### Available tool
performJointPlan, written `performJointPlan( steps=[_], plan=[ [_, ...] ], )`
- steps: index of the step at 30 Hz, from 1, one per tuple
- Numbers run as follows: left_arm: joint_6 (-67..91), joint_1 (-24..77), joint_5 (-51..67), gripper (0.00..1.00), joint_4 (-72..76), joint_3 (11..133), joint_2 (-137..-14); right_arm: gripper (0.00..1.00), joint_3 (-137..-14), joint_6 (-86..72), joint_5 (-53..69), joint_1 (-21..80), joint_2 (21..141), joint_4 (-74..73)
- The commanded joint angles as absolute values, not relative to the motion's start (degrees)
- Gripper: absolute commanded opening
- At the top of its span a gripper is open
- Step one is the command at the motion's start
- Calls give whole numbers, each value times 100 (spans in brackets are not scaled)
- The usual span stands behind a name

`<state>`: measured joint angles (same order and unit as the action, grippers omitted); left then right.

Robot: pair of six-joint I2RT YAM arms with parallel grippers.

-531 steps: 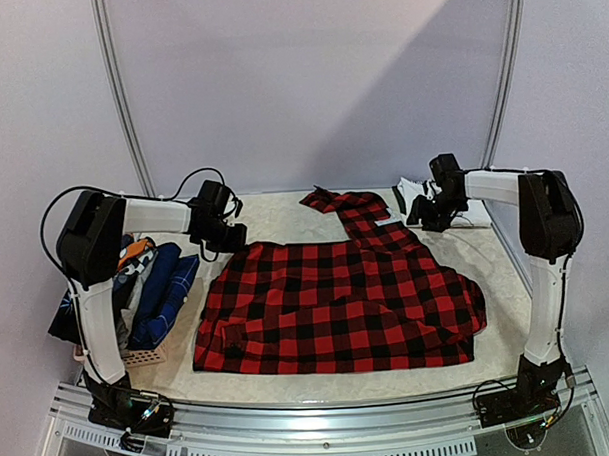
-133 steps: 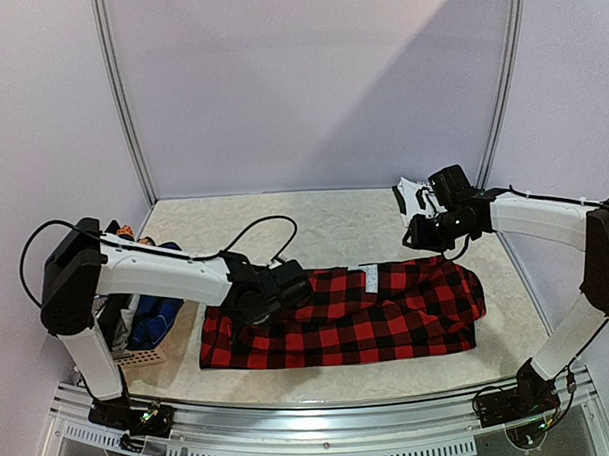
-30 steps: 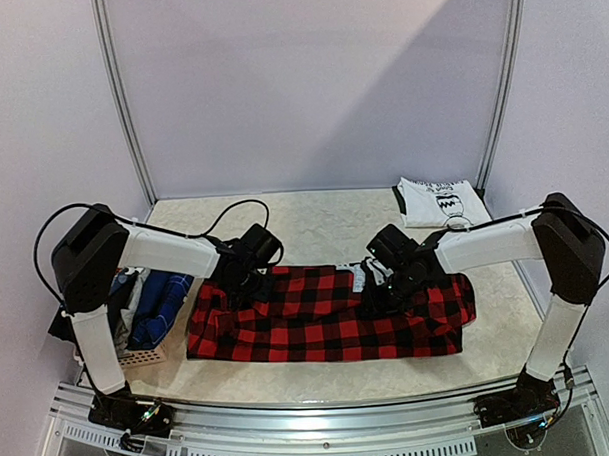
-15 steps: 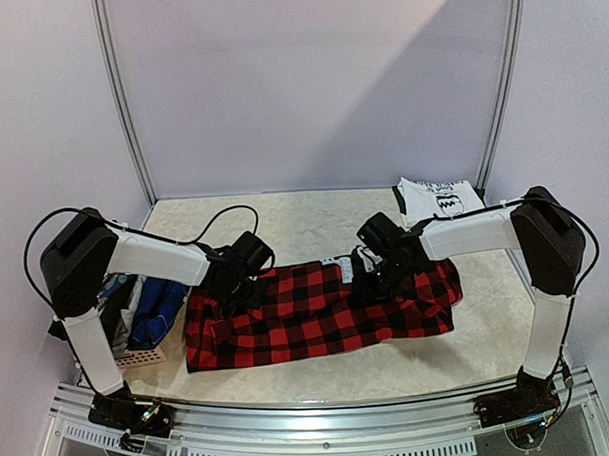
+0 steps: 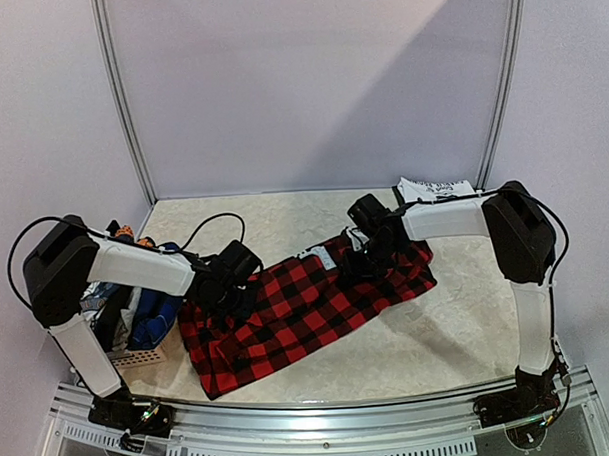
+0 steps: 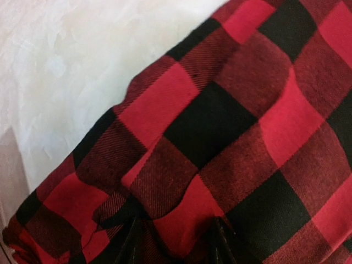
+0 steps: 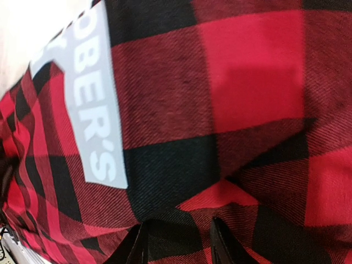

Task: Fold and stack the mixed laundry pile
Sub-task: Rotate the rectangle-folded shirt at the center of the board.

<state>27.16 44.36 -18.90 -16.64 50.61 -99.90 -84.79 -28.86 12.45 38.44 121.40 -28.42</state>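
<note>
The red-black plaid shirt (image 5: 307,303) lies on the desk (image 5: 284,214), folded into one long band. The band runs slantwise, from the near left side up to the far right, and its surface has small wrinkles. A white patch with lettering (image 7: 91,110) shows near its far edge (only some letters can be read). The white T-shirt with dark print (image 5: 438,189) lies folded flat in the far right corner. At the left edge, the navy pieces (image 5: 152,313) and an orange-patterned piece (image 5: 125,234) lie bunched together.

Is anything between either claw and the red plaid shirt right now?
Nothing visible does. The left claw and the right claw both sit directly on the red plaid shirt, cloth bunched between their fingers.
</note>
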Motion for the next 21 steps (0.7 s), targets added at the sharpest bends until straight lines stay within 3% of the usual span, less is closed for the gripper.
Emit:
performJointPlan(
  steps=[1, 21],
  plan=[
    [2824, 4678, -1375, 43, -2194, 4847, -10018, 39, -8897, -2736, 1347, 3674, 12769, -3152],
    [2981, 5304, -256, 40, -1717, 5590, -10580, 38, -11707, -2465, 2384, 2740, 14512, -3918]
  ],
)
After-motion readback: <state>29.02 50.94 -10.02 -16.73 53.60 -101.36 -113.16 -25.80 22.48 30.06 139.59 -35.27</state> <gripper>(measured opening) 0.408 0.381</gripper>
